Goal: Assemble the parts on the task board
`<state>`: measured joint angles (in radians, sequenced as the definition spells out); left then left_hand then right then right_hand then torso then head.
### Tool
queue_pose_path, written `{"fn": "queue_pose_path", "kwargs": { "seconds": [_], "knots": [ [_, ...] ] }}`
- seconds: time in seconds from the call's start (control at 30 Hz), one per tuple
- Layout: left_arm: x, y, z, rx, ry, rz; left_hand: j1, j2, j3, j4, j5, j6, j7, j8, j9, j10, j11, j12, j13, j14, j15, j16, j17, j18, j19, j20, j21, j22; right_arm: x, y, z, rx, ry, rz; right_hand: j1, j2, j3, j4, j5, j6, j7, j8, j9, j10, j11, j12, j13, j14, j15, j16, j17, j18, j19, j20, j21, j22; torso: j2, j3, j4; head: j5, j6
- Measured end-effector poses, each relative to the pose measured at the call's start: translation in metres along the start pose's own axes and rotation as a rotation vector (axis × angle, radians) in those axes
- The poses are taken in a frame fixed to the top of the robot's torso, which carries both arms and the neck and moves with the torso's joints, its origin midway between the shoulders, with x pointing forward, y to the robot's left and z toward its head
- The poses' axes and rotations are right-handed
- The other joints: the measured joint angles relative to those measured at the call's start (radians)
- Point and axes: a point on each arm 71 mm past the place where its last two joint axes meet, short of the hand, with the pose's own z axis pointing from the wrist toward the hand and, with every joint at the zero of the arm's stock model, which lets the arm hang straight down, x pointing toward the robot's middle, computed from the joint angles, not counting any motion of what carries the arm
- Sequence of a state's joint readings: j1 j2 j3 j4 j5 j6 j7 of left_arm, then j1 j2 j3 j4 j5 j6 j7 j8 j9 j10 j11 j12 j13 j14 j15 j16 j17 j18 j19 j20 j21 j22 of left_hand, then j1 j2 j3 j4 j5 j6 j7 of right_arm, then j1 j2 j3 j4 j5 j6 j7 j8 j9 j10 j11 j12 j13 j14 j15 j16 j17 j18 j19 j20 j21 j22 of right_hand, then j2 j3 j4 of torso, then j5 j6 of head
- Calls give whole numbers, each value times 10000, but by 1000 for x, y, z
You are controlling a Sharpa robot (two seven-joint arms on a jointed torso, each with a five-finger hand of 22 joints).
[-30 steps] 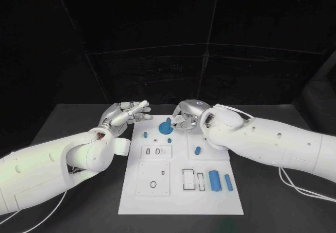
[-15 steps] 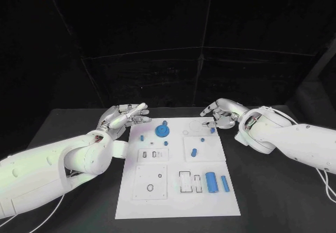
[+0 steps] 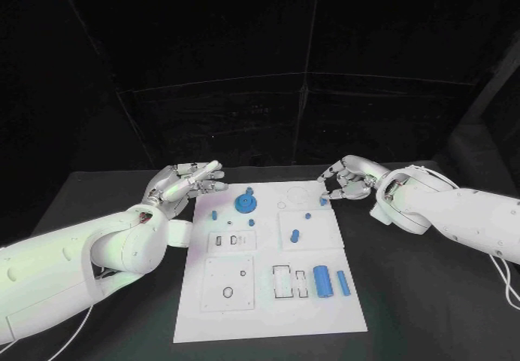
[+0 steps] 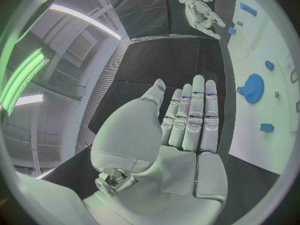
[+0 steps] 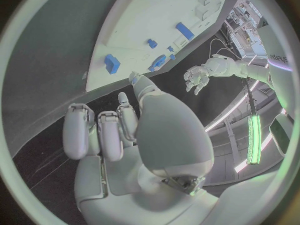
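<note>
Your left hand (image 3: 186,181) hovers off the task board's (image 3: 271,308) far-left corner, fingers straight, holding nothing. On the board, the blue gear (image 3: 246,203) appears seated at the far end; two blue cylinders (image 3: 321,280) lie loose near the right edge beside unfilled slots. Your right hand (image 3: 349,180), fingers loosely curled and empty, hangs at the far-right corner. I judge most assembly is left.

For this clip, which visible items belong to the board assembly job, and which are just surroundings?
Job items:
task board
blue gear
large blue cylinder
slim blue cylinder
oblong blue piece
small blue pieces near the gear
left hand, holding nothing
right hand, holding nothing

Surroundings:
black table
cables beside the right arm
</note>
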<state>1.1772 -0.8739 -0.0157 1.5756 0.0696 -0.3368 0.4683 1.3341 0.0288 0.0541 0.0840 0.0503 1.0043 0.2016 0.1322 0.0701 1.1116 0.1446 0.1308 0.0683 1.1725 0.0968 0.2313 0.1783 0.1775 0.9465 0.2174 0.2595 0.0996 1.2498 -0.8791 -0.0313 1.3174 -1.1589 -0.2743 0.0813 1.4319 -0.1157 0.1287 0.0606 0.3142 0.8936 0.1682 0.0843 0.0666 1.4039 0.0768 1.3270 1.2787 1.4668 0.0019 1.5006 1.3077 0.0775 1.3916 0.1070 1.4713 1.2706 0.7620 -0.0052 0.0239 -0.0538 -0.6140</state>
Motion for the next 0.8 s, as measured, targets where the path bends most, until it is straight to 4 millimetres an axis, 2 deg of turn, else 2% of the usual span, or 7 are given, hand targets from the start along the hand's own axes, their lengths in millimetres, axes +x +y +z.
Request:
{"fn": "queue_pose_path", "kwargs": {
  "seconds": [0.27,0.6,0.7,0.8],
  "knots": [
    [0,0,1,-7,0,-1,0,0,0,0,0,0,0,0,0,0,0,0,0,-1,0,0,-1,0,0,0,0,1,4,-7,0,70,226,-128,0,0,-23,-86,0,-107,18,-38,0,-72,-1,-38,-48,0,0,0,-1,0,-35,36,-41,-30,0,-18,11,-5,-67],
    [-1,1,1,-11,-4,1,0,0,0,0,0,-1,0,0,0,-1,1,-41,0,-1,0,1,-1,-1,-1,1,-38,2,8,-11,1,141,441,-216,0,0,-24,-87,0,-120,30,-81,7,-71,-1,-38,-60,0,0,0,-1,1,-35,36,-43,-32,-6,-19,1,-4,-107],
    [-1,1,1,-13,-7,2,0,0,0,0,0,0,0,0,0,-1,1,-41,0,-1,0,1,0,0,-1,1,-38,-1,10,-12,0,173,526,-215,0,0,-52,-114,0,-47,-42,8,32,-71,-1,-38,-60,0,-1,0,-1,1,-35,36,-43,-32,-8,-20,1,-5,-115],
    [-1,1,1,-14,-9,3,0,0,0,0,0,-1,0,0,0,-1,1,-41,0,-1,0,1,8,-1,31,-30,-38,-8,12,-13,0,202,613,-210,-1,0,-56,-118,0,63,-44,58,47,-71,-1,-38,-55,0,0,0,-2,0,-35,36,-43,-32,-11,-20,1,-5,-121]
  ]
}}
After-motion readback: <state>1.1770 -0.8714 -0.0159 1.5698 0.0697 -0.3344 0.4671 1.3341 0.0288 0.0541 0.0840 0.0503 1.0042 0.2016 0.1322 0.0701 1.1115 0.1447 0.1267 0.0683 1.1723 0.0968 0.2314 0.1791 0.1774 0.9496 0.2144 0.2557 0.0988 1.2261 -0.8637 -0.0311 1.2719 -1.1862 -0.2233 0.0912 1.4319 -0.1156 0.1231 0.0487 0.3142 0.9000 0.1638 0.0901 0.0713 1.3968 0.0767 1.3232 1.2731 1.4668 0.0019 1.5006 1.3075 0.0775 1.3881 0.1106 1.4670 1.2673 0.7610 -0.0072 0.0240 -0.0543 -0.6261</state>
